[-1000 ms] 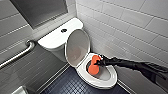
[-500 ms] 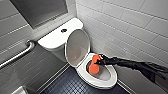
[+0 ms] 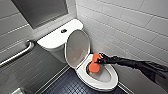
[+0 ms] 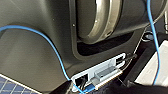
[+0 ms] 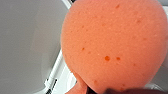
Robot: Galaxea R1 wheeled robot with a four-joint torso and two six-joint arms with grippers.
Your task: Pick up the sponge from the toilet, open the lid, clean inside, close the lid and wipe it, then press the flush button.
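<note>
Reaching in from the right, the robot's black right arm is stretching over the toilet [image 3: 109, 83], which is standing in the corner of a room with pale tiled walls [image 3: 130, 22]. The right gripper [image 3: 99, 59] is gripping the sponge [image 3: 94, 64], its fingers closing on the sponge's narrow middle. The orange-red sponge is hanging down into the opening of the bowl, at the back edge of the seat, just beside the foot of the raised lid [image 3: 76, 48]. Whether the sponge is touching the inside wall of the bowl is not possible to tell.

The lid is standing upright, leaning back toward the white tank [image 3: 53, 39]. The flush button [image 3: 64, 31] is sitting as a small dark round spot in the middle of the tank top, well apart from the gripper. A metal grab bar [image 3: 18, 54] is running along the wall beside the tank, and dark blue floor tiles [image 3: 66, 85] are showing below the front edge of the bowl.

From the right wrist, the sponge [image 5: 112, 45] is looming large and porous, with the smooth grey underside of the raised lid and the white seat lying behind it.

From the left wrist, a blue cable [image 4: 51, 43] is looping across the dark robot body [image 4: 30, 57].
</note>
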